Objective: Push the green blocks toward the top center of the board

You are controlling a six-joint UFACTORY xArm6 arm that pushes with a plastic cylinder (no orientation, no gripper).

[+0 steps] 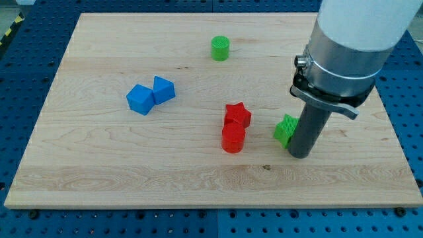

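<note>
A green cylinder stands near the board's top centre. A second green block, its shape partly hidden, sits right of centre. My tip rests on the board just right of and slightly below this green block, touching or nearly touching it. The dark rod covers the block's right side.
A red star and a red cylinder sit together left of the green block. Two blue blocks touch each other at the left. The wooden board lies on a blue perforated table.
</note>
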